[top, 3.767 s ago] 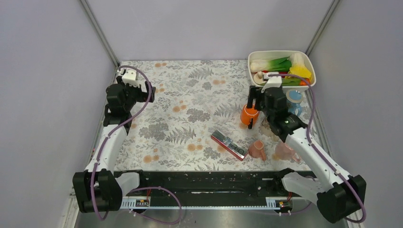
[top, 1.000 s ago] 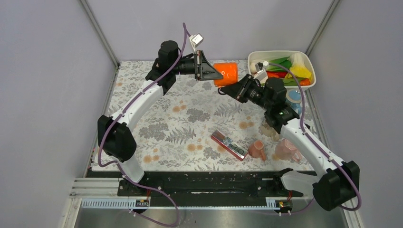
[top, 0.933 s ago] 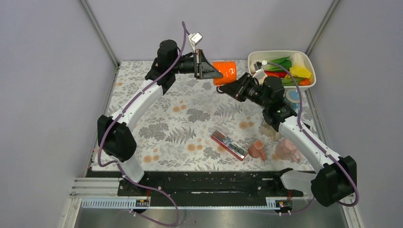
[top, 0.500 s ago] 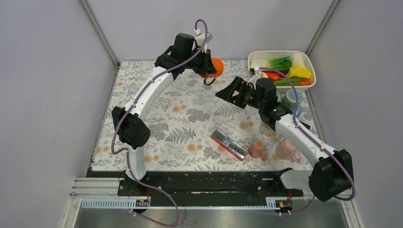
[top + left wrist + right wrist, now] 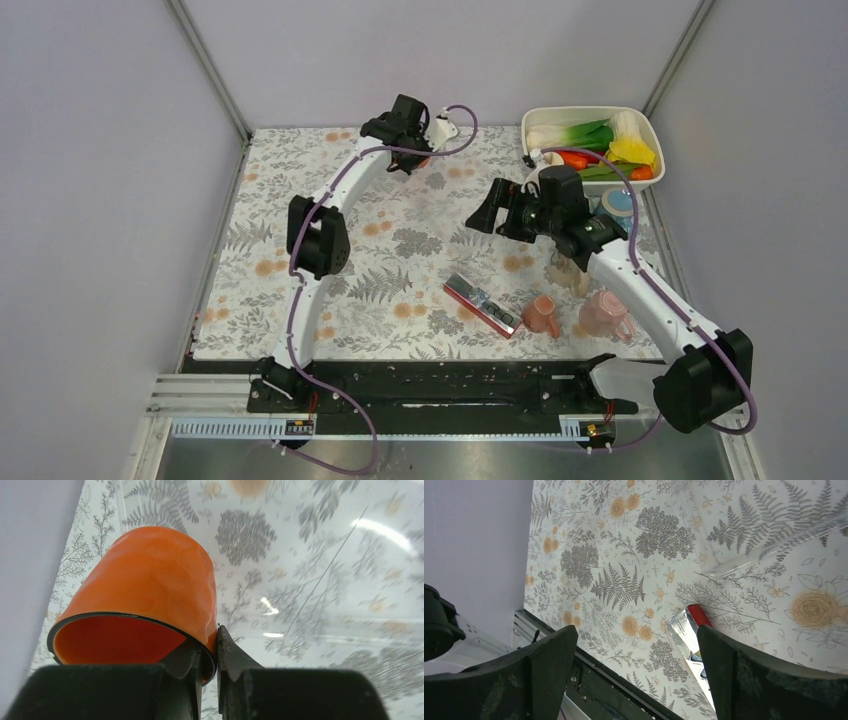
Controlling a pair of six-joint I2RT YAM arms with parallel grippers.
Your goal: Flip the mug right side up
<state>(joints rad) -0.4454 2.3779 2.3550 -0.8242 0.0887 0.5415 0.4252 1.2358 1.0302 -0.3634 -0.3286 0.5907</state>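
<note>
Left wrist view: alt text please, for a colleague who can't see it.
An orange mug fills the left of the frame, open mouth toward the camera, its rim pinched by the left pincer. A floral tablecloth lies beyond.

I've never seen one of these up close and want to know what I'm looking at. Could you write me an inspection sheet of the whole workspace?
Surface: floral tablecloth, lying flat.
Job's things: orange mug, near the far edge, mouth facing the wrist camera; whether it touches the cloth cannot be told.
Clutter: white tray of toy vegetables; pink cups; red-ended flat packet.
Hands: left hand shut on the mug's rim; right hand open, empty.
Cables: purple cables along both arms.
Surroundings: plain grey walls.
</note>
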